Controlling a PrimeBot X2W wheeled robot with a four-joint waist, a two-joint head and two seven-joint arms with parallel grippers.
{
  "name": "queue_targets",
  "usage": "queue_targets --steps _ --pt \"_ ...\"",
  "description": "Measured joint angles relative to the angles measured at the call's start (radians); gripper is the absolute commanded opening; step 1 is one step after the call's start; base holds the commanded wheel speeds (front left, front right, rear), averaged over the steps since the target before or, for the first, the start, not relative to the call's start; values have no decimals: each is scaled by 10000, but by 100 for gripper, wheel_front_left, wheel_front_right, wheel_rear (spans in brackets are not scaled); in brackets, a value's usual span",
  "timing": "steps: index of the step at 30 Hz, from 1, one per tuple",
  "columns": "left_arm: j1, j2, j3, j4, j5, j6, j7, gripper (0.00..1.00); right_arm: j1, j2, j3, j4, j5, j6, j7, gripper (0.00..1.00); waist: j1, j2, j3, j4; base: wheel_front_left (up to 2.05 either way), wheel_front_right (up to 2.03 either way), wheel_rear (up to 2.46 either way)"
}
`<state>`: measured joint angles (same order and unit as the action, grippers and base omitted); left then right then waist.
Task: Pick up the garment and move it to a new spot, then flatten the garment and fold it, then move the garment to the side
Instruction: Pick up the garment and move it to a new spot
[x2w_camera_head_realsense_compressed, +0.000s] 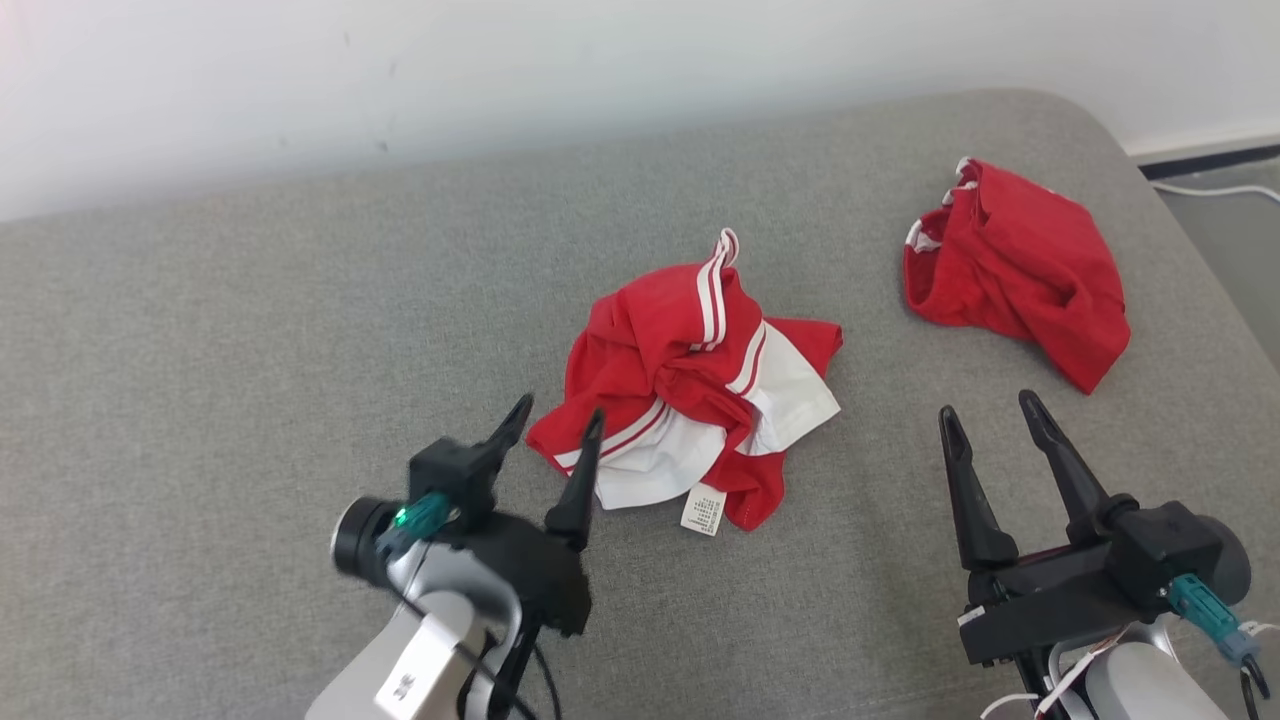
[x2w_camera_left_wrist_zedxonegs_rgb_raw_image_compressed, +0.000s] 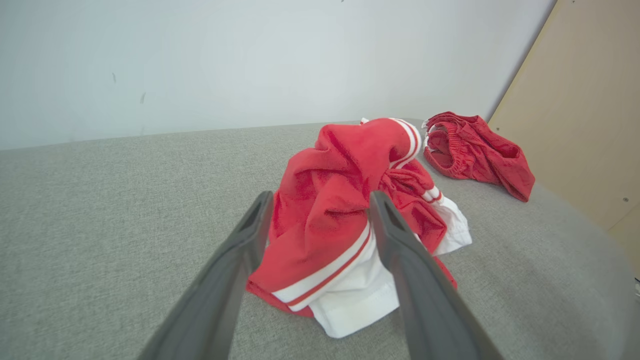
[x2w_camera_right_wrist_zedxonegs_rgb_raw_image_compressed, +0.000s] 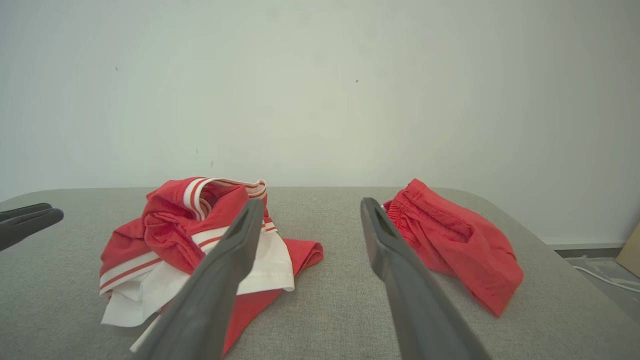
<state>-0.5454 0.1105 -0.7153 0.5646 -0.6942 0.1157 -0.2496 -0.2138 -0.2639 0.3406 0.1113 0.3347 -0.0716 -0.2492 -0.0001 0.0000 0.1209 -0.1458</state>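
Note:
The garment is a crumpled red top with white stripes and white panels, lying in a heap at the middle of the grey cushion; a white label sticks out at its near edge. My left gripper is open at the heap's near left edge. In the left wrist view its two fingers stand on either side of the garment, still short of it. My right gripper is open over bare cushion to the right of the heap. The right wrist view has the garment to the left of that gripper.
A second red piece, shorts with an elastic waist, lies crumpled at the cushion's back right. A white wall runs behind. The cushion's rounded right edge drops to floor with a white cable. A pale wooden board stands at the far right.

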Motion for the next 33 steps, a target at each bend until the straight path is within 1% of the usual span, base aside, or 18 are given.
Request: queue_targets --steps 4,8,11,16,19,27,33 --pt "888 460 412 -617 0 48 -2 100 274 -10 0 -17 0 -35 0 100 0 0 -345 80 0 0 0" --pt "1858 788 1091 -1488 19 79 -2 100 716 -48 -58 -127 0 -88 -2 100 -1 0 -680 155 0 0 0" --pt "2596 932 1664 -2167 56 88 -2 100 1060 -79 -157 -234 10 -134 -2 100 -1 -1 -904 227 0 0 0" --pt "3860 949 2840 -2874 412 88 -2 100 1505 -77 -255 -456 12 -215 -2 100 -1 -1 -1159 391 0 0 0" --pt "4481 918 3338 -3313 819 88 -2 100 1722 -79 -360 -594 19 -251 -2 100 -1 -1 -1247 505 0 0 0" --pt "5754 671 4360 -4512 1563 88 -2 100 2182 -48 -462 -805 86 -339 -2 100 0 0 -1373 715 0 0 0" --pt "6293 479 4834 -5124 2010 88 -2 100 2326 -21 -562 -928 98 -343 -4 100 0 1 -1366 736 0 0 0"
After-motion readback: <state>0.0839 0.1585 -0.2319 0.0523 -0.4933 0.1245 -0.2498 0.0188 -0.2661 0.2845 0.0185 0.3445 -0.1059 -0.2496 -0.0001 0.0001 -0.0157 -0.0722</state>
